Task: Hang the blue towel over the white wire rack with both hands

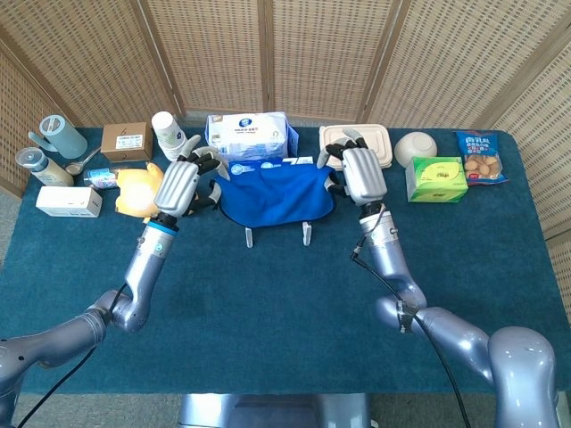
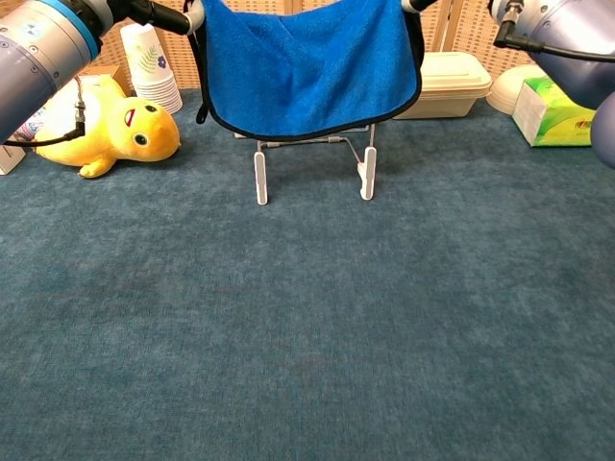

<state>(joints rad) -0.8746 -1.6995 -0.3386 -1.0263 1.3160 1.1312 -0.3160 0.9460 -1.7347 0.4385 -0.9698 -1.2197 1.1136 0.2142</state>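
The blue towel [image 1: 275, 196] [image 2: 309, 67] hangs spread out in front of the white wire rack [image 1: 277, 234] [image 2: 314, 165], covering its top; only the rack's two white feet and lower wires show. My left hand [image 1: 181, 185] grips the towel's left corner and my right hand [image 1: 359, 174] grips its right corner, both at the height of the towel's upper edge. In the chest view only fingertips and forearms show at the top edge. Whether the towel touches the rack's top bar is hidden.
A yellow plush duck [image 1: 138, 191] [image 2: 101, 126] lies left of the rack beside a paper cup stack [image 2: 151, 65]. Behind are a tissue pack [image 1: 251, 135], lidded container [image 1: 368, 143], bowl [image 1: 416, 146], green box [image 1: 435, 177], snack bag [image 1: 482, 158], bottles and boxes at far left.
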